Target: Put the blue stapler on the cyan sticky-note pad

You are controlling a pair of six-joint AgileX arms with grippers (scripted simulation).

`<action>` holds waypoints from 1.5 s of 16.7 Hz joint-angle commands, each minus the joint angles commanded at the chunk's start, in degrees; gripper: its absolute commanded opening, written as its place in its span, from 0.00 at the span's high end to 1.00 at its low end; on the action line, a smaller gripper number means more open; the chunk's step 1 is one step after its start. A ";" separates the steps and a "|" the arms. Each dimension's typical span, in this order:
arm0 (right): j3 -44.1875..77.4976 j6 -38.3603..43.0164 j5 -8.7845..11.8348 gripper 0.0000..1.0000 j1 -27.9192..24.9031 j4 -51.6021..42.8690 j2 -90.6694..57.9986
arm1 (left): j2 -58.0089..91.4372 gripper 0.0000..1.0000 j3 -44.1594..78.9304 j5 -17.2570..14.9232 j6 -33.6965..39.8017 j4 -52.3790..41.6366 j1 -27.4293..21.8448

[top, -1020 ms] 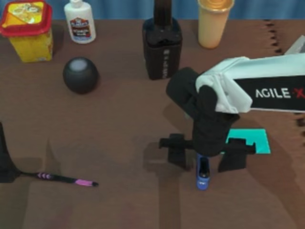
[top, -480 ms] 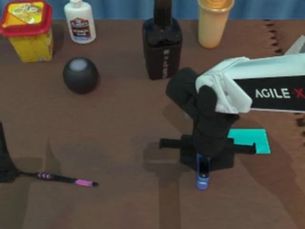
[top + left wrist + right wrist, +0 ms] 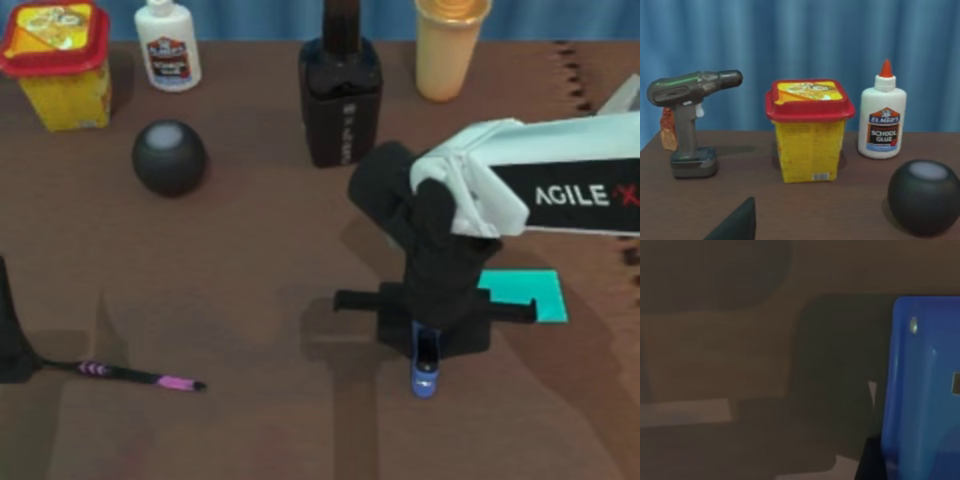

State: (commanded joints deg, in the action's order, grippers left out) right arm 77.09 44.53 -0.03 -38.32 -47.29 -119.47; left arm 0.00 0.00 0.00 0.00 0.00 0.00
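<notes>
The blue stapler (image 3: 426, 366), narrow with a black strip on top, lies on the brown table right of centre near the front. My right gripper (image 3: 428, 338) comes down over its far end and is shut on it, the black fingers pressed against both sides. In the right wrist view the blue stapler (image 3: 925, 390) fills one side, very close. The cyan sticky-note pad (image 3: 536, 292) lies flat just right of the gripper, partly hidden under the arm. My left gripper (image 3: 10, 345) is parked at the table's left edge.
Along the back stand a yellow tub with a red lid (image 3: 57, 65), a glue bottle (image 3: 167, 45), a dark bottle (image 3: 340, 90) and an orange cup (image 3: 451, 45). A black ball (image 3: 169, 157) and a black-and-pink toothbrush (image 3: 140, 376) lie at the left. A drill (image 3: 687, 125) stands far left.
The right gripper's fingers, spread wide either side of the stapler a second ago, have closed onto it. Nothing has moved in the last half second.
</notes>
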 joint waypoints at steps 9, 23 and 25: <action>12.36 -0.15 0.05 1.00 -0.40 -19.21 6.28 | 0.00 0.00 0.00 0.00 0.00 0.00 0.00; 16.51 -21.00 0.17 1.00 2.62 -22.05 4.30 | 0.00 0.00 0.00 0.00 0.00 0.00 0.00; 17.37 -30.93 0.21 1.00 4.13 -22.77 3.48 | 0.00 0.00 0.00 0.00 0.00 0.00 0.00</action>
State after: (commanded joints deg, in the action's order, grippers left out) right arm 94.46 13.60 0.18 -34.19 -70.07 -115.99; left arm 0.00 0.00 0.00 0.00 0.00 0.00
